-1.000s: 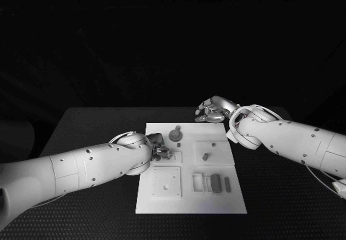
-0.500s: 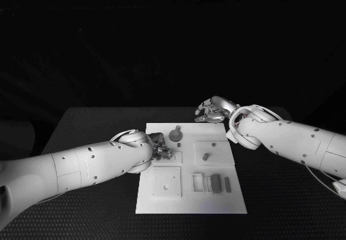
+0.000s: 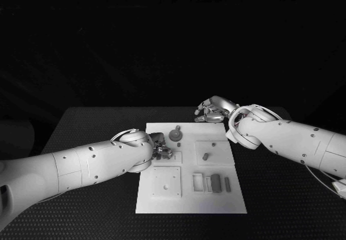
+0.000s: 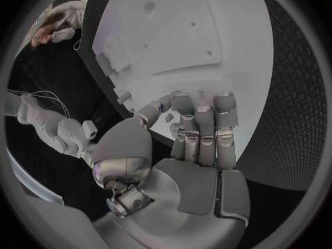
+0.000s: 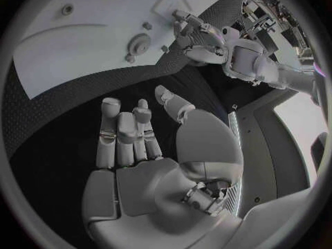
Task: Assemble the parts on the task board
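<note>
The white task board (image 3: 191, 202) lies in the middle of the black table. My left hand (image 3: 160, 149) hangs over its left middle with fingers curled down toward the plate (image 4: 207, 16). A small part (image 4: 168, 117) sits between that hand's thumb and fingers (image 4: 201, 127); whether it is pinched I cannot tell. A round grey part (image 3: 175, 134) stands near the far edge, and a short peg (image 3: 205, 156) stands in the square right of my left hand. My right hand (image 3: 213, 111) hovers off the board's far right corner, fingers (image 5: 128, 133) partly curled and close together, holding nothing.
A square plate with a hole (image 3: 166, 186) sits at the board's near left. Two grey bars (image 3: 215, 182) lie beside empty slots at the near right. Black matting (image 3: 86, 125) surrounds the board. My right forearm (image 3: 288, 140) crosses above the table's right side.
My left forearm has shifted slightly; the left hand stays over the same spot on the board. The right hand has not moved.
</note>
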You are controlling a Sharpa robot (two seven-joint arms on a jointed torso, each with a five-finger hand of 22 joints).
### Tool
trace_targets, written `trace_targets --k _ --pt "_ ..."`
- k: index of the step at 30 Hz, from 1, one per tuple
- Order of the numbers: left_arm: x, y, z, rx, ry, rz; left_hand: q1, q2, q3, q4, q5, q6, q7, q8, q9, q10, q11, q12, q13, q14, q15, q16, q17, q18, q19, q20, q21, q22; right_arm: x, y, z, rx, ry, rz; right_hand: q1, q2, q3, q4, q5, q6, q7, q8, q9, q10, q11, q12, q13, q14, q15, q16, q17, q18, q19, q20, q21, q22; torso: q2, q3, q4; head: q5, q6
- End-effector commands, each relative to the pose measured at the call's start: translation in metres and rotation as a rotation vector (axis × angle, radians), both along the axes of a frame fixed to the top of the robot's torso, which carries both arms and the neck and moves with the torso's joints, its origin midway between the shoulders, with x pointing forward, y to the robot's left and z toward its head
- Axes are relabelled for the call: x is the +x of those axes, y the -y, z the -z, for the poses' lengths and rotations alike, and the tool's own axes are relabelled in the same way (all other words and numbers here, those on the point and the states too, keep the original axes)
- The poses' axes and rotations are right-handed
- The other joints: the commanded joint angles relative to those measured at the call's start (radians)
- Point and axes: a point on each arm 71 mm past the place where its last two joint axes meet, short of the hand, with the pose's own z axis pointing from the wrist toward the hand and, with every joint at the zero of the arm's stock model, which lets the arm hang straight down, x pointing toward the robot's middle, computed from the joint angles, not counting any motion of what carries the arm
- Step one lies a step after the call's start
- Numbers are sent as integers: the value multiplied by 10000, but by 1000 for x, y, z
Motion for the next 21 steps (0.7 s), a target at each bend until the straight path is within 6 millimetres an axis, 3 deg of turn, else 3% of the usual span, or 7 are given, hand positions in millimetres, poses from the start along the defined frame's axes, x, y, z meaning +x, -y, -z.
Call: trace_targets --k 1,4,7,9,11,14,21 --pt "-6 3 8 250 -473 273 -83 -25 -2 133 -208 1314 -1126 25 29 -459 -456 46 -25 -337 -297 33 -46 599 111 -210 73 228 -1 -2 0 -23 -48 -176 -21 87 -49 -20 25 204 239 -44 14 -53 4 -14 -10 -51 6 -50 -12 148 41 -46 -70 157 1 -5 -1 3 9" --pt "-6 3 7 179 -459 213 -228 -233 -49 434 -964 1288 -1122 11 56 -492 -453 67 -73 -371 -313 70 -132 609 83 -223 75 216 -1 -2 0 -25 -51 -174 -21 86 -49 -20 25 204 239 -45 14 -54 4 -14 -11 -52 6 -51 -13 148 40 -45 -71 157 2 -3 -1 5 7" --pt "-5 2 7 35 -383 62 -569 -379 -193 735 -1245 1223 -1098 -23 74 -555 -437 59 -138 -432 -327 87 -222 608 28 -232 45 209 -1 -2 1 -44 -95 -202 -22 85 -49 -20 25 203 240 -46 15 -55 4 -14 -12 -53 6 -53 -13 148 39 -45 -72 157 1 -1 1 -2 4" --pt "-4 2 7 -7 -384 29 -870 -608 -247 1018 -2095 1170 -1098 -33 107 -595 -451 61 -208 -465 -367 112 -310 626 9 -265 6 199 -1 -2 1 -52 -113 -211 -24 87 -49 -19 25 204 240 -46 15 -56 4 -14 -13 -56 7 -55 -14 149 37 -44 -75 157 -1 -1 -3 -3 2" --pt "-4 2 7 -14 -393 29 -1029 -753 -246 1212 -2630 1150 -1100 -31 131 -607 -455 76 -256 -480 -387 143 -366 631 8 -285 -12 200 -1 -2 1 -53 -113 -209 -26 89 -48 -17 26 207 239 -46 16 -59 5 -16 -15 -61 7 -61 -17 148 31 -42 -80 155 0 -2 -8 -2 6" --pt "-4 2 7 -45 -420 18 -1109 -816 -245 1323 -2853 1140 -1100 -30 148 -615 -455 94 -288 -495 -396 169 -406 626 3 -292 -22 204 0 -2 1 -53 -114 -207 -28 91 -47 -16 27 206 240 -48 17 -63 5 -18 -19 -68 8 -70 -21 148 23 -40 -87 153 -1 2 -10 -3 10" --pt "-4 1 7 -79 -419 -33 -1212 -861 -283 1412 -2945 1123 -1095 -33 160 -631 -450 107 -311 -516 -399 189 -436 622 -8 -297 -31 206 -1 -2 1 -55 -117 -204 -29 90 -46 -16 27 202 241 -52 18 -68 6 -21 -24 -77 8 -82 -27 149 13 -36 -97 150 -1 4 -4 -5 13"
